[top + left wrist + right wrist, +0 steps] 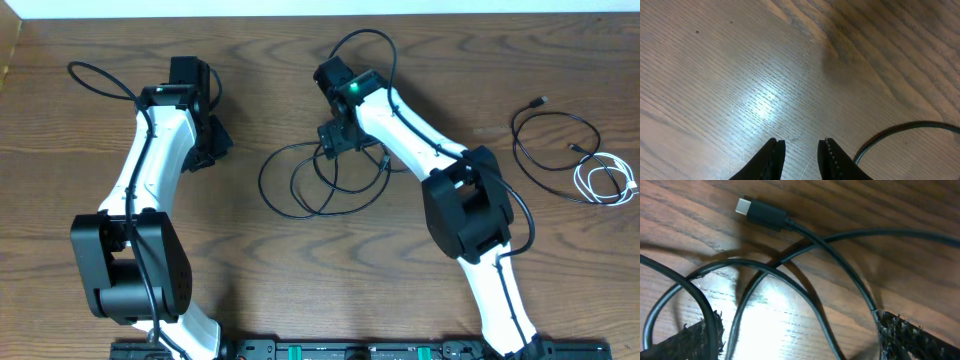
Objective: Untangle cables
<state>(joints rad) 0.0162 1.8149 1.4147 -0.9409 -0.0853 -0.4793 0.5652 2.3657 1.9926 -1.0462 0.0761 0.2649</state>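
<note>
The right pincer (800, 335) is wide over the black cable (809, 240). Grabbing two strands at once could tighten the tangle. The left pincer (802, 150) is narrow and empty.

We see both arms built alike: left arm (150, 170) and right arm (420, 140), white rounded link shells, bulky black joint housings (130, 265). A thick black wire (100, 80) runs along each arm. We note a small green light (352, 89) on the right arm's black wrist block. Left gripper (801, 146): slim black fingers (772, 160) with finely ribbed inner edges. Right gripper (797, 330): black fingers (905, 335) with a rough, frayed-looking surface. The black base rail (330, 350) carries green markings.
</note>
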